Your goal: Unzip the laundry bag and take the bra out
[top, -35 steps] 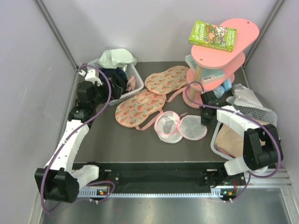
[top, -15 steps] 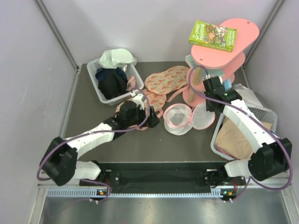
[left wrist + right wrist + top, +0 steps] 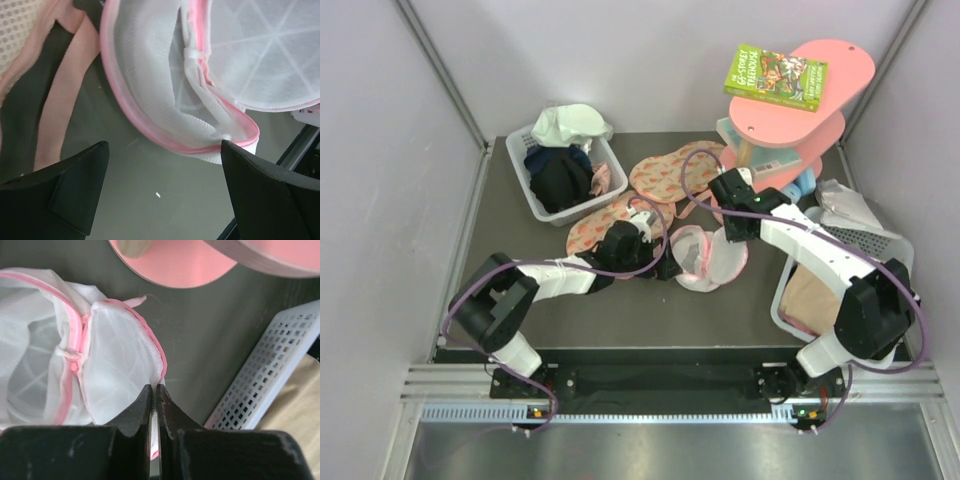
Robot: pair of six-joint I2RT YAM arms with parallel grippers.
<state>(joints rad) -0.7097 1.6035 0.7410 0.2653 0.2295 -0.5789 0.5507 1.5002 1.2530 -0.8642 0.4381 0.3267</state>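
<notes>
The laundry bag (image 3: 710,262) is a white mesh pouch with pink zip trim, lying unzipped in the middle of the table. In the left wrist view (image 3: 150,90) its inside looks white and empty. My right gripper (image 3: 732,238) is shut on the bag's mesh edge (image 3: 120,360) next to the pink trim; the jaws meet at the cloth (image 3: 156,388). My left gripper (image 3: 668,265) is open just left of the bag, low over the table, with its fingers either side of the rim (image 3: 164,144). A small black garment, apparently the bra (image 3: 558,185), lies in the back-left basket.
The white basket (image 3: 542,207) also holds a navy garment and a pale cloth (image 3: 570,122). Pink fruit-print fabric pieces (image 3: 665,175) lie behind the bag. A pink shelf stand (image 3: 790,120) with a green book (image 3: 775,77) is back right. A second white basket (image 3: 880,245) stands at the right.
My left arm swung from the back-left basket to the bag's left side. My right gripper lifted the bag's edge.
</notes>
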